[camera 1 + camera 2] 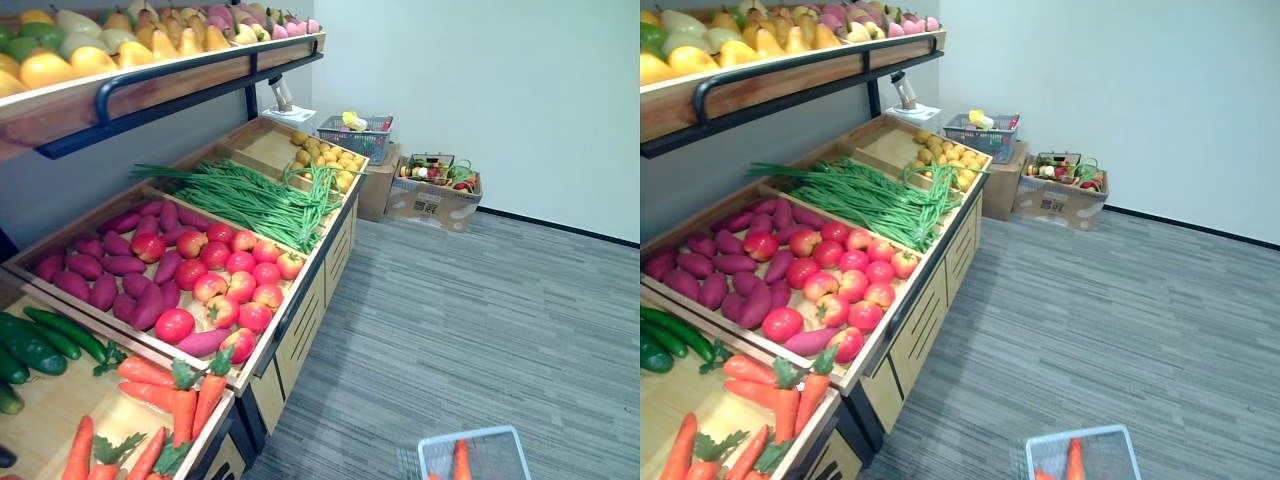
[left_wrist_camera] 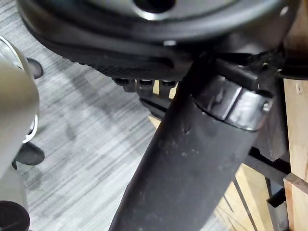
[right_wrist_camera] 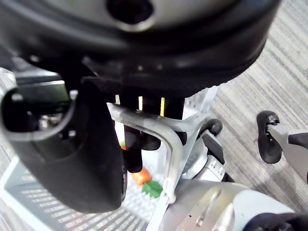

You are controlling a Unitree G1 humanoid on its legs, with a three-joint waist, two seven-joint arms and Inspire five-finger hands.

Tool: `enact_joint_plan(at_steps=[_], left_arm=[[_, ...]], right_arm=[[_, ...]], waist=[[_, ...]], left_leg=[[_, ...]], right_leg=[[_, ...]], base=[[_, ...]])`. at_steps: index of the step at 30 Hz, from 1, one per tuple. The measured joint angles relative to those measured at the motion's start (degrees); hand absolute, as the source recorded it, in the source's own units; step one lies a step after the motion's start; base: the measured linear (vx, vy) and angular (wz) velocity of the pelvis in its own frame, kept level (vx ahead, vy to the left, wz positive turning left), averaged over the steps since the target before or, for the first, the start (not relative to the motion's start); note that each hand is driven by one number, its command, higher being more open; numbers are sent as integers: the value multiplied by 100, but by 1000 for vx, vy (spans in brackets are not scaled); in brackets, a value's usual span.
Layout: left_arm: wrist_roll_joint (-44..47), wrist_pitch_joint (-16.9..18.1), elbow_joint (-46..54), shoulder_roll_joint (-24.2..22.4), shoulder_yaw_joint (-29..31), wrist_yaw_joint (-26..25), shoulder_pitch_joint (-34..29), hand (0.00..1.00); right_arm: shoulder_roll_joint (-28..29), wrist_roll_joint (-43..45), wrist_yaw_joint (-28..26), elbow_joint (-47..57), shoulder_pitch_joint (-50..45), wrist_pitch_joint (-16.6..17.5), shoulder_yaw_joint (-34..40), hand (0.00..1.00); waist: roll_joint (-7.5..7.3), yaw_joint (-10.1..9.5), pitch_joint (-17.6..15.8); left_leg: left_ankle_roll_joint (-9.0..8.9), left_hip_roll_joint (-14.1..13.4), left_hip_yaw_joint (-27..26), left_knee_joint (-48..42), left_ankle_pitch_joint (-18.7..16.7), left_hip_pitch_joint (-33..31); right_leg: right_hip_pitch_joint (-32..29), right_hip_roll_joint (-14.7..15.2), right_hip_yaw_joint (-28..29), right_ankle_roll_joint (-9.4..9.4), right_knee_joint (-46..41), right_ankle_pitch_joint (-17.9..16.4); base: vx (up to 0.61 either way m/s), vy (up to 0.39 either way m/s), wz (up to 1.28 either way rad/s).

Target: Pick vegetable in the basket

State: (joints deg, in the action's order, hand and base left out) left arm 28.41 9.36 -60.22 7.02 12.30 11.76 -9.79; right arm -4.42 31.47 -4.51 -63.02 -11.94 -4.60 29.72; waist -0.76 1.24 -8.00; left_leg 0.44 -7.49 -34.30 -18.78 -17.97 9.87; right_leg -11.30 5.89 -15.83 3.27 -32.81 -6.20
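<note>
- The left hand point(image 2: 192, 159) is dark and matt and is close to the wooden stand point(image 1: 300, 335). I cannot tell if it is released or clenched.
- The cucumbers point(image 1: 45, 340) are long, smooth and dark green, in the nearest compartment.
- The carrots point(image 1: 180, 395) beside them are orange and tapered, with leafy green tops.
- The sweet potatoes point(image 1: 105, 270) are purple and oval. The round, glossy tomatoes point(image 1: 235, 285) touch them on the right.
- The green beans point(image 1: 250, 200) are thin and lie in a loose heap.
- The cardboard box point(image 1: 430, 205) has dark print on its side, too small to read.
- The basket point(image 1: 470, 436) has pale grid walls, and carrots lie inside it.
- The right hand point(image 3: 82, 159) grasps the clear curved handle point(image 3: 169, 144) of the basket, with its fingers point(image 3: 134, 154) curled around it.
</note>
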Motion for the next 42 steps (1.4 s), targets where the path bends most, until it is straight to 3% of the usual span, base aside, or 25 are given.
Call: enact_joint_plan(at_steps=[1, 2, 3, 4, 5, 6, 8, 10, 11, 15, 20, 23, 25, 26, 29, 30, 33, 37, 42], left_arm=[[-8, -4, -43, 10, 21, -7, -56, 100], [-20, 11, -33, -39, 16, 1, -119, 100], [-22, 33, -19, -84, -1, 11, -137, 100], [-12, 9, -40, -43, -80, -34, -128, 100], [22, 10, -40, -29, -68, -44, -171, 100], [41, 10, -62, -46, -46, -68, -185, 100], [35, 11, -75, -124, -21, -83, -201, 100], [28, 88, -60, -105, -37, -135, -154, 100], [43, 140, -57, -94, -79, -146, -112, 100], [186, 128, 29, -149, -245, -113, 116, 100], [238, 39, 28, -184, -265, -38, 279, 100], [307, 123, 74, -149, -184, 9, 353, 100], [388, 152, 73, -174, -191, 25, 195, 100], [487, 186, 29, -196, -202, 89, 56, 100], [533, 286, 10, -200, -214, 144, -29, 100], [529, 291, -27, -184, -227, 144, -58, 100], [543, 279, -101, -58, -331, 180, -57, 100], [588, 260, -123, -74, -522, 172, 65, 100], [664, 308, -190, -20, -665, 117, 380, 100]], right_arm=[[-39, -5, -22, -43, 88, 49, -124, 0], [-119, -16, -28, -72, 178, 32, -149, 0], [-164, -52, 15, -104, 373, -25, -150, 0], [-81, -43, 77, -146, 426, 9, -110, 0], [-62, -42, 153, -208, 433, 20, -61, 0], [-87, -49, 147, -195, 433, 16, -94, 0], [-172, -223, 132, -192, 430, -15, -423, 0], [-174, -270, 128, -194, 368, -103, -695, 0], [-218, -268, 123, -187, 320, -119, -824, 0], [-300, -236, 131, -147, 280, -185, -842, 0], [-269, -210, 131, -16, 119, -129, -775, 0], [-289, -221, 117, -13, 111, -84, -601, 0], [-484, -279, 42, -23, 196, -94, -609, 0], [-536, -431, -65, -11, 228, -83, -610, 0], [-532, -437, -157, -30, 180, -143, -639, 0], [-506, -434, -160, -23, 160, -142, -675, 0], [-417, -429, -248, -16, -29, -183, -862, 0], [-426, -467, -244, -21, -110, -115, -916, 0], [-503, -691, -240, 1, 48, -85, -1291, 0]], waist=[[-30, -117, 61], [117, -150, 98], [91, -203, -16], [-32, -153, -60], [-185, -166, -44], [-194, -188, -30], [-72, -215, -3], [-91, -220, -2], [-160, -219, 16], [-44, -144, 75], [-91, -61, 28], [-205, -124, -107], [-140, -258, -116], [-97, -252, -135], [35, -283, -129], [85, -289, -105], [-20, -202, 31], [-5, -90, 110], [-71, -104, 196]], left_leg=[[153, 48, 341, -5, -115, -339], [165, 15, 585, 469, 37, -443], [-105, 11, 398, 725, 393, -453], [-111, 70, 276, 704, 413, -424], [-145, 92, 55, 638, 410, -389], [-171, 50, -43, 599, 417, -390], [-221, -228, -227, 444, 447, -403], [-315, -426, -272, 106, 507, -461], [-306, -452, -213, -56, 591, -595], [-458, -254, 68, 568, 912, -582], [-513, -276, 229, 574, 1044, -633], [-328, -468, 1015, -778, 966, -1292], [-515, -199, 2201, -649, 498, -1378], [-601, -95, 2602, -150, 474, -1397], [-579, -144, 3057, 247, 681, -1489], [-576, -146, 3044, 250, 727, -1481], [-509, 42, 2984, 674, 827, -1373], [-399, 262, 2855, 1276, 1274, -1101], [-389, 407, 2889, 1350, 1274, -1058]], right_leg=[[94, -151, 226, -119, 762, 174], [202, -297, 340, -177, 1183, 248], [126, -108, 19, -210, 607, -154], [349, 227, -333, -494, 499, -458], [584, 323, -606, -662, 935, -542], [677, 240, -753, -626, 1208, -524], [1011, -197, -702, -449, 2107, -108], [1316, -419, -564, -333, 2729, 178], [1390, -431, -478, -292, 2980, 319], [1300, -469, -535, -266, 3230, 504], [1330, -509, -627, -228, 3300, 565], [1284, -524, -375, -190, 3199, 544], [1210, -564, 166, -174, 3072, 504], [1208, -625, 416, -169, 3069, 500], [1140, -855, 727, -183, 2981, 500], [1149, -881, 814, -202, 2980, 510], [1045, -694, 881, -305, 2962, 494], [944, -479, 925, -408, 2863, 428], [1069, -353, 847, -482, 3052, 410]], base=[[-58, -37, -115], [-175, -40, -133], [-138, -47, -96], [-76, -81, -105], [22, -123, -76], [63, -197, -96], [66, -208, -76], [12, -193, -43], [-23, -150, -23], [-26, -44, 3], [-72, -63, 12], [-92, -93, -29], [-96, 11, -124], [-91, 50, -129], [-73, 36, -75], [-8, 134, -80], [83, 127, -14], [150, 102, -2], [162, 111, 2]])
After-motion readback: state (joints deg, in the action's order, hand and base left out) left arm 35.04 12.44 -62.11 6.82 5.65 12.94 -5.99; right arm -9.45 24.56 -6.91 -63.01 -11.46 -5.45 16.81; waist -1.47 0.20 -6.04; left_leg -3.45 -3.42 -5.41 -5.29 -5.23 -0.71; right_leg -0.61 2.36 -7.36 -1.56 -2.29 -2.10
